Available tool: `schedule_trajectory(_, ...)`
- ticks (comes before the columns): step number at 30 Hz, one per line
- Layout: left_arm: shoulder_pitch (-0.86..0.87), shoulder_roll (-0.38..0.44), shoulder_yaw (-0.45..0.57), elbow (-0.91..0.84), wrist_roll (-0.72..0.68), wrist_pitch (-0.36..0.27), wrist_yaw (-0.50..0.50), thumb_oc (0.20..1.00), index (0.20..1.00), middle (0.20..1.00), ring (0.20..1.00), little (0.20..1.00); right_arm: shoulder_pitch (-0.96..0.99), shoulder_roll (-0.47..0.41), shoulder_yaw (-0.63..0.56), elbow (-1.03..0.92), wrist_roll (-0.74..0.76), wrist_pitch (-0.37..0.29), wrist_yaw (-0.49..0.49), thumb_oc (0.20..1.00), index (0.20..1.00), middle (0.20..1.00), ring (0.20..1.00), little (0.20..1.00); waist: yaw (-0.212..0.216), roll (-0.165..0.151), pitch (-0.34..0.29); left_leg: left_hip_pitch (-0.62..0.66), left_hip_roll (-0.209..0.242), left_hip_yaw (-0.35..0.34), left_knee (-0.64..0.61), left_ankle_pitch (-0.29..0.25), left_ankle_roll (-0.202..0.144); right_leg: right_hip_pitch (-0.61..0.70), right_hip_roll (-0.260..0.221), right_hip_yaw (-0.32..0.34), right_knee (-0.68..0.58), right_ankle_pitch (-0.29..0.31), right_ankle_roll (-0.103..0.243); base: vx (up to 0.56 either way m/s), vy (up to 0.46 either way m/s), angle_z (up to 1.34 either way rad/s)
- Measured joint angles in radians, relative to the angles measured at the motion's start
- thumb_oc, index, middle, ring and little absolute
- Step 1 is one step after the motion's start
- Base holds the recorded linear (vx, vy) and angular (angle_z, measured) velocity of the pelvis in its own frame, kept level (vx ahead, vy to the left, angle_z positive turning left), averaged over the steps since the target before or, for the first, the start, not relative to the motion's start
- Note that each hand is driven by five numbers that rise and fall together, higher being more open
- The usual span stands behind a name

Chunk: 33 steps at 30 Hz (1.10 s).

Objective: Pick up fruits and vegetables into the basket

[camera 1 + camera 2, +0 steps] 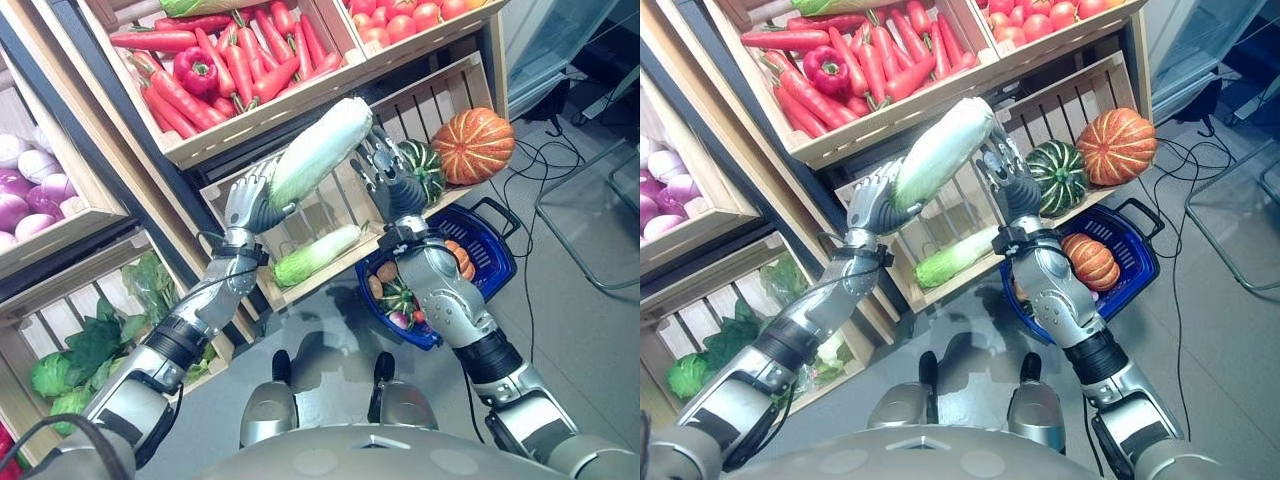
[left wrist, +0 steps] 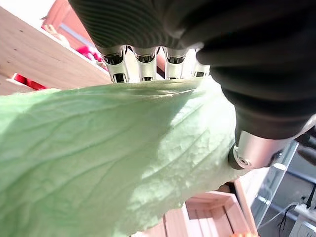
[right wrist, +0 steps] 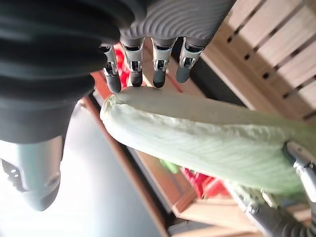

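Left eye view: I have a long pale-green cabbage (image 1: 318, 150) lifted in the air, well above the blue basket (image 1: 497, 262). My left hand (image 1: 250, 203) is curled round its leafy lower end, grasping it. My right hand (image 1: 388, 178) sits at the cabbage's upper tip, fingers relaxed and just touching it, not clamped. A second cabbage (image 1: 315, 255) lies in the wooden crate (image 1: 455, 85) beside the basket, near a green squash (image 1: 425, 168) and an orange pumpkin (image 1: 472, 144). The basket already holds some produce. I judge this the carrying step; next I must swing the cabbage over the basket and lower it in.
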Motion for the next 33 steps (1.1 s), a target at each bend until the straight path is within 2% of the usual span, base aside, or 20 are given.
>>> schedule_trajectory(3, -0.001, -0.020, -0.006, 0.000, -0.033, 0.018, -0.012, 0.200, 0.200, 0.200, 0.200, 0.200, -0.025, 0.001, 0.015, 0.028, -0.039, -0.004, -0.036, 1.000, 1.000, 1.000, 1.000, 1.000, -0.002, 0.000, 0.000, 0.000, 0.000, 0.001, -0.001, 0.000, 0.000, -0.001, 0.000, 0.000, 0.000, 0.000, 0.000, -0.02, 0.005, 0.00)
schedule_trajectory(7, -0.001, -0.066, -0.010, -0.003, -0.218, 0.025, -0.029, 0.200, 0.200, 0.200, 0.200, 0.200, -0.047, 0.021, 0.018, 0.029, -0.141, -0.005, -0.040, 1.000, 1.000, 1.000, 1.000, 1.000, -0.001, -0.002, 0.001, 0.000, 0.000, 0.001, -0.001, 0.000, 0.000, -0.001, 0.000, 0.000, -0.001, 0.000, 0.000, 0.00, 0.000, 0.00)
schedule_trajectory(10, -0.001, -0.078, -0.006, -0.033, -0.320, 0.026, -0.026, 0.200, 0.200, 0.200, 0.200, 0.200, -0.073, 0.018, 0.010, 0.004, -0.255, 0.020, -0.052, 1.000, 1.000, 1.000, 1.000, 1.000, -0.002, -0.004, 0.002, 0.000, 0.000, 0.001, -0.004, 0.000, 0.000, -0.002, 0.000, 0.001, -0.002, 0.000, 0.000, 0.00, 0.000, 0.00)
schedule_trajectory(15, 0.014, -0.078, 0.026, -0.070, -0.382, 0.018, -0.008, 0.200, 0.200, 0.200, 0.200, 0.200, -0.072, -0.005, 0.001, -0.074, -0.356, 0.044, -0.057, 1.000, 1.000, 1.000, 1.000, 1.000, -0.003, -0.004, 0.002, 0.004, 0.000, 0.004, -0.014, 0.000, 0.000, -0.002, 0.001, 0.002, -0.007, -0.001, 0.001, 0.05, 0.019, -0.01)
schedule_trajectory(19, 0.063, -0.076, 0.107, -0.069, -0.402, -0.027, 0.036, 0.200, 0.200, 0.200, 0.200, 0.200, -0.055, -0.025, -0.077, -0.090, -0.372, 0.039, -0.074, 1.000, 1.000, 1.000, 1.000, 1.000, -0.011, -0.004, 0.002, 0.005, 0.000, 0.004, -0.017, 0.000, 0.000, 0.001, 0.002, 0.002, -0.013, 0.001, 0.003, 0.01, 0.003, 0.00)
schedule_trajectory(23, 0.110, -0.073, 0.168, -0.069, -0.402, -0.101, 0.078, 0.200, 0.200, 0.200, 0.200, 0.200, -0.004, -0.050, -0.148, -0.087, -0.358, 0.020, -0.096, 1.000, 1.000, 1.000, 1.000, 1.000, -0.010, -0.003, 0.002, 0.021, 0.000, 0.005, -0.026, 0.000, 0.000, 0.017, 0.003, 0.000, -0.024, 0.001, 0.004, 0.00, 0.000, 0.00)
schedule_trajectory(29, 0.117, -0.070, 0.200, -0.071, -0.392, -0.177, 0.120, 0.200, 0.200, 0.200, 0.200, 0.200, 0.024, -0.045, -0.171, -0.054, -0.334, -0.009, -0.129, 1.000, 1.000, 1.000, 1.000, 1.000, -0.011, -0.003, 0.002, 0.037, 0.000, 0.009, -0.034, 0.000, -0.001, 0.034, 0.005, 0.001, -0.037, 0.003, 0.006, 0.01, -0.001, 0.00)
schedule_trajectory(33, 0.117, -0.070, 0.200, -0.073, -0.353, -0.198, 0.131, 0.200, 0.200, 0.200, 0.200, 0.200, 0.024, -0.041, -0.171, -0.036, -0.280, -0.009, -0.144, 1.000, 1.000, 1.000, 1.000, 1.000, -0.010, -0.003, 0.002, 0.037, -0.001, 0.008, -0.034, 0.000, -0.001, 0.035, 0.005, 0.000, -0.038, 0.003, 0.006, 0.00, 0.000, 0.00)
